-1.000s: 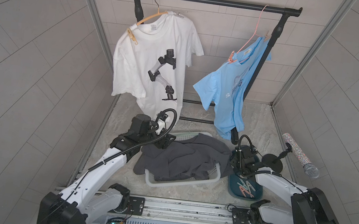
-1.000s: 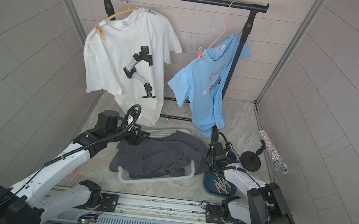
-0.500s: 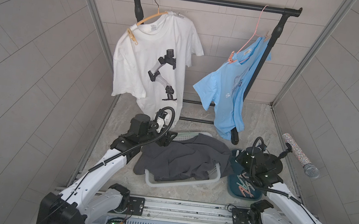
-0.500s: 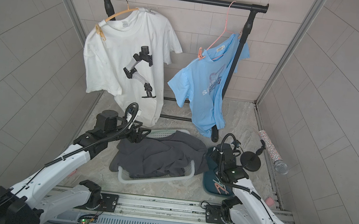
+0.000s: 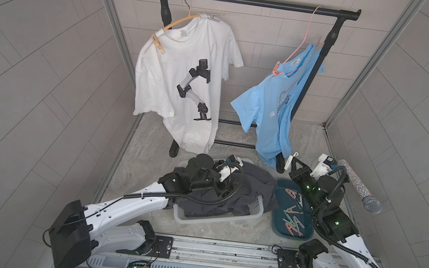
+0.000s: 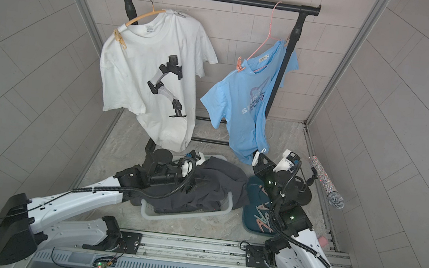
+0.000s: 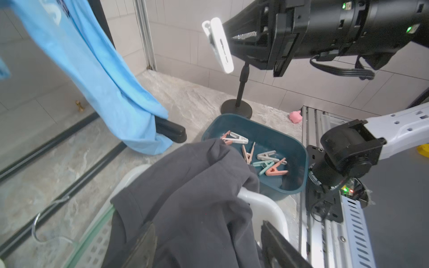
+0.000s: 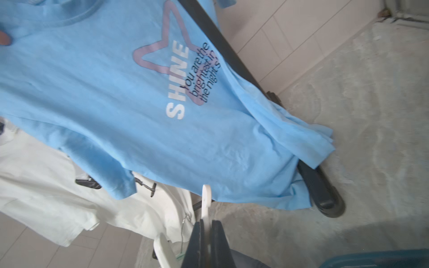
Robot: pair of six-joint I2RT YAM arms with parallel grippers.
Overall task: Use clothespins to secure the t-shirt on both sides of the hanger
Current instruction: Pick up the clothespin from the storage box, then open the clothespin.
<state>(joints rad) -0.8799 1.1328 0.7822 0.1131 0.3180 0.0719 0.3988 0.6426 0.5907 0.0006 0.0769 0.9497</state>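
The right gripper (image 5: 294, 163) clamps a pale clothespin (image 5: 289, 162), mostly jutting clear — free, I judge, to reach the nearby blue t-shirt (image 5: 275, 106) — while the left gripper (image 7: 209, 246) hangs open at the grey garment

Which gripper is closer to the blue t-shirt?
Right. The right gripper, holding a white clothespin, is just by the hem of the blue t-shirt; the left gripper is farther off, over the grey garment.

Crumpled dark grey garment (image 5: 252, 181) buries most of the white slotted plastic basket (image 5: 214, 219); rim only. Right arm (image 5: 322, 200) covers part of the teal plastic tray (image 5: 279, 223), pastel clothespins (image 5: 293, 222) there too small to count. Right wrist view: white plastic clothespin (image 8: 206, 199) edge-on, rear lost inside right gripper (image 8: 208, 221); light blue t-shirt (image 8: 116, 104) cut off.
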